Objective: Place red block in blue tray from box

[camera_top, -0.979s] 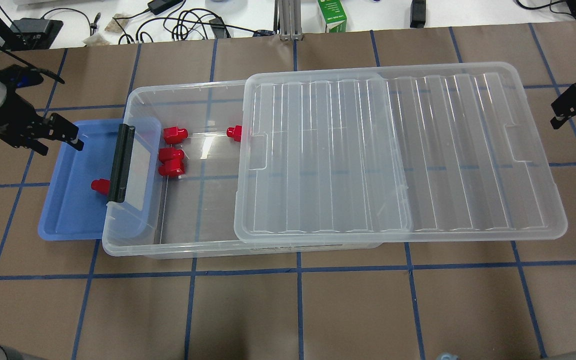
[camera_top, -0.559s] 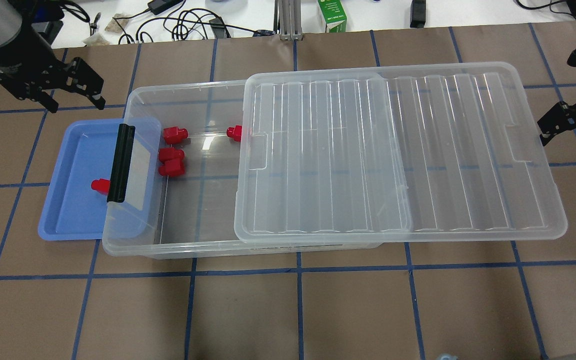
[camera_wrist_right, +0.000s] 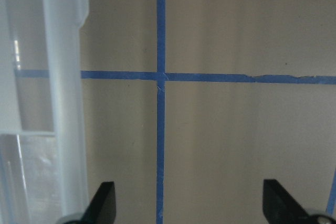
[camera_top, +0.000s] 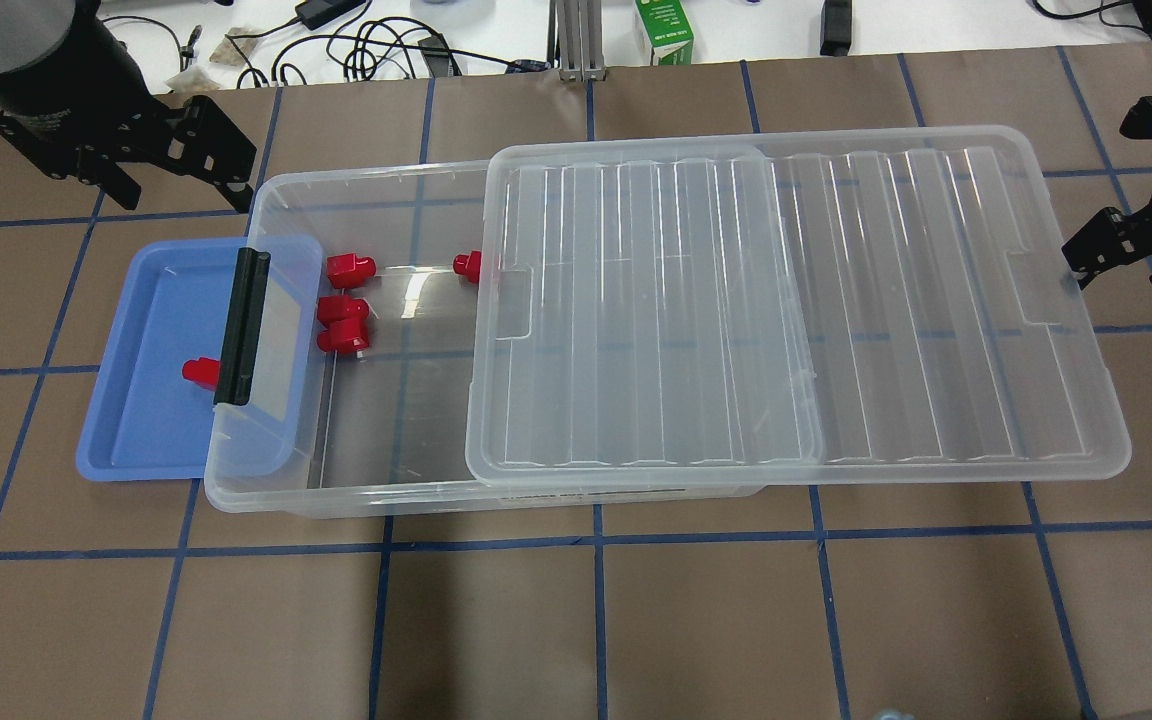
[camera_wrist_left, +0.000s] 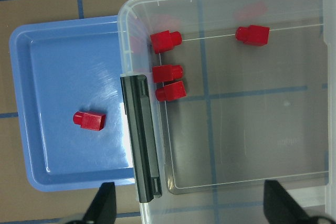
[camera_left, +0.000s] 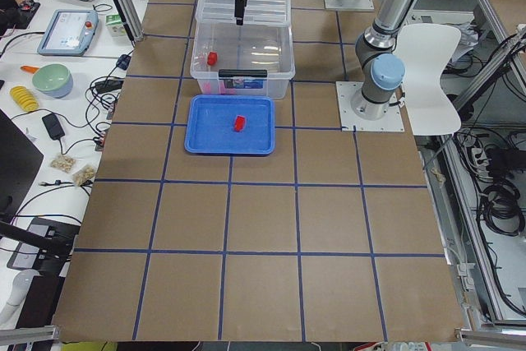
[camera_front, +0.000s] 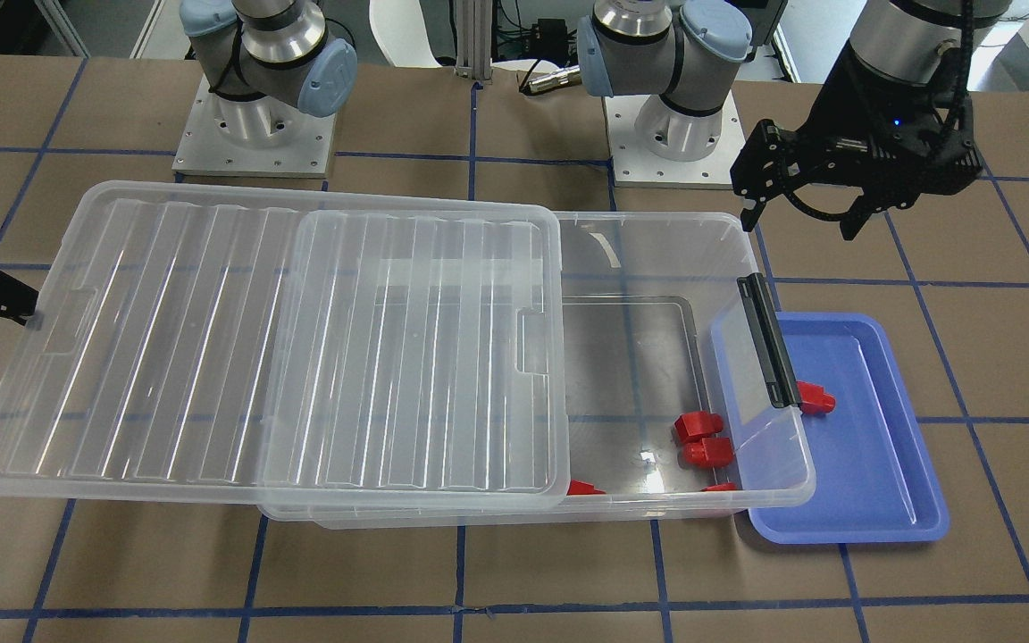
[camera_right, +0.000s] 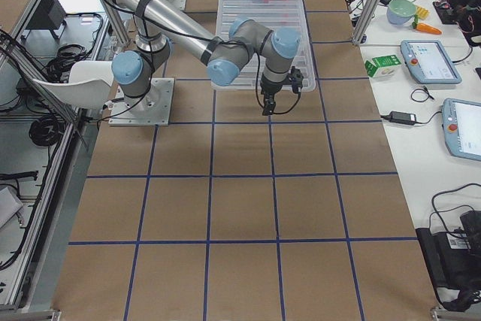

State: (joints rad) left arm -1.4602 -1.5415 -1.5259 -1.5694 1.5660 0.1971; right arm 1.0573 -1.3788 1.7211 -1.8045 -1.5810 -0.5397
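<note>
A red block [camera_top: 201, 372] lies in the blue tray [camera_top: 126, 440], at the latch end of the box [camera_top: 266, 488], which holds more red blocks [camera_top: 343, 324]. The left gripper [camera_top: 184, 200] hovers and the right gripper [camera_top: 1119, 278] pushes against the end of the lid, fingers [camera_top: 224, 165] wide apart, empty. The blocks look light, rigid and slick, best pinched across the flat body sides, not the stub.

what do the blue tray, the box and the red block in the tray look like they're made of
Blue tray: looks like smooth moulded plastic, semi-glossy; light glares off its floor.
Box: probably clear hard plastic; the blue tape on the table shows through its bottom.
Red block in the tray: opaque plastic by the look, slightly shiny, with crisp moulded edges.
</note>
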